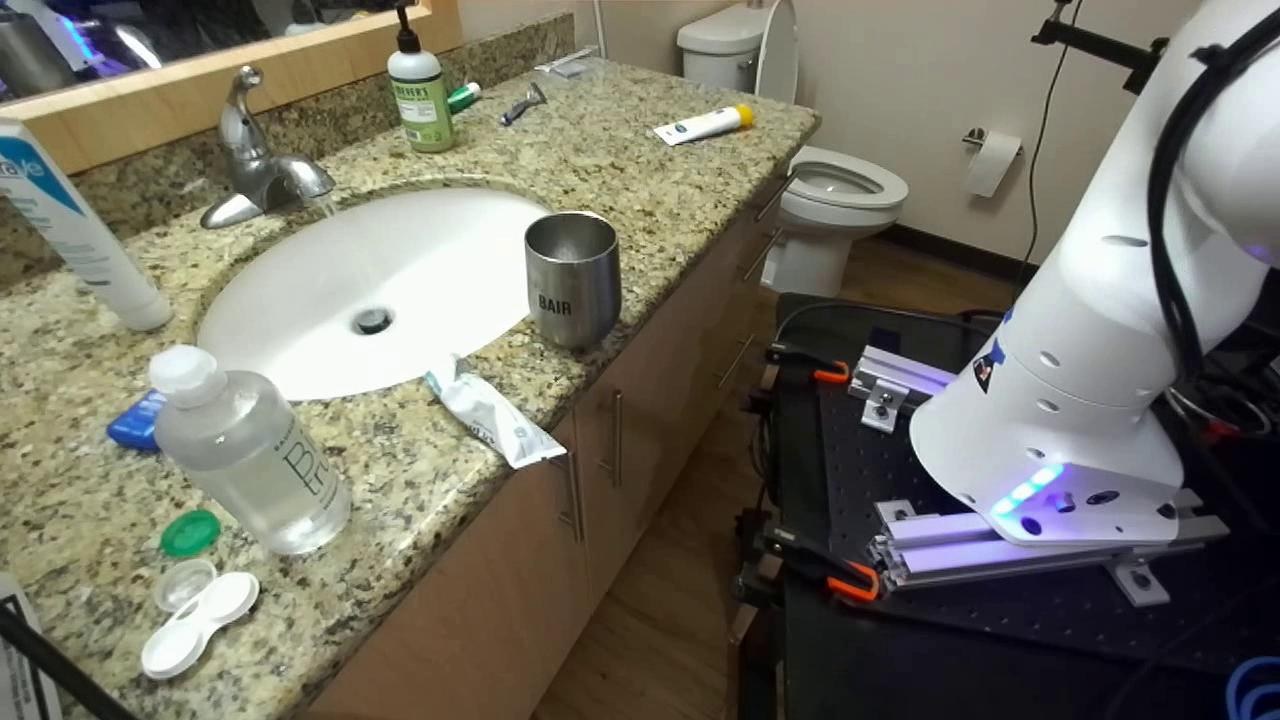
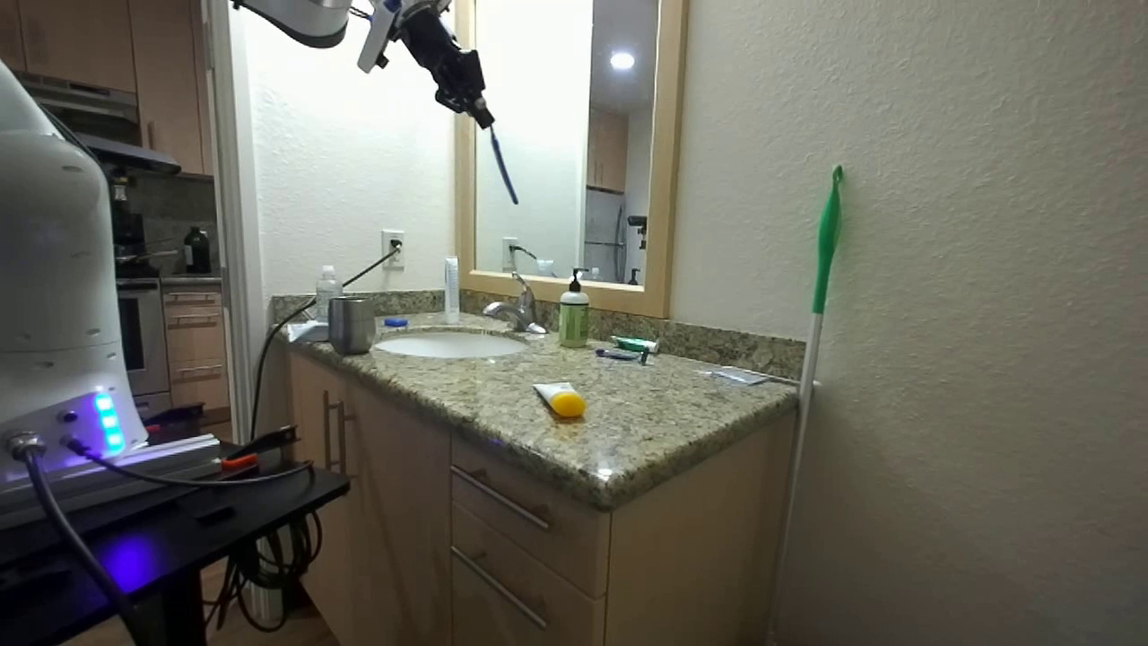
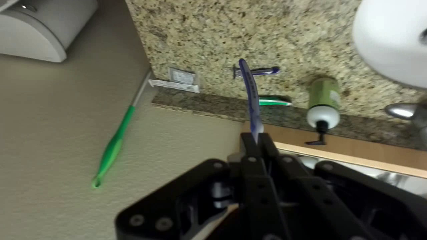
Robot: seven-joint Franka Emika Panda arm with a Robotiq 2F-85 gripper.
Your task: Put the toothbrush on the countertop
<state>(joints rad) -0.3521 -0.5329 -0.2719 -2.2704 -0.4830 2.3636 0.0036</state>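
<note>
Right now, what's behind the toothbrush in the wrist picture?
Behind the toothbrush: the razor, countertop, backsplash and mirror frame. The razor's covered part can't be seen. The green tube may be partly covered too; I can't tell.

I see a round ceiling lamp (image 2: 621, 60) glowing in the mirror (image 2: 547, 108), and the wall beside it (image 2: 359, 152) washes out nearly white, while the textured wall (image 2: 969, 359) further right is greyer. A small glint sits on the near corner of the surface (image 2: 646, 404). Blue lights (image 1: 1030, 488) on my base (image 1: 1045, 425) throw violet onto the metal rails (image 1: 960, 555); the floor (image 1: 650, 600) lies dim. In the wrist view my tool (image 3: 256, 138) is dark and out of focus, and the sink (image 3: 387, 43) burns to almost flat white.
</note>
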